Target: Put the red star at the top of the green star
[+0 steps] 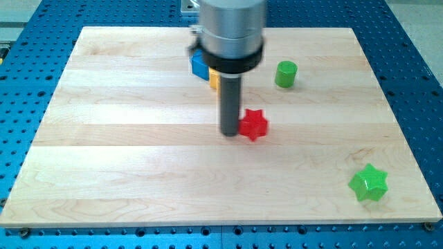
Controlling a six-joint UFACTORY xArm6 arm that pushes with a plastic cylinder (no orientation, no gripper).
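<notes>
The red star [254, 124] lies near the middle of the wooden board. My tip [230, 133] stands right against its left side, touching or nearly touching it. The green star [368, 183] lies far off at the view's lower right, near the board's right edge. The red star is to the upper left of the green star, well apart from it.
A green cylinder [285, 74] stands at the view's upper right of the red star. A blue block [200, 63] and a yellow block [214, 81] sit at the top, partly hidden behind the arm. The wooden board [124, 138] lies on a blue perforated table.
</notes>
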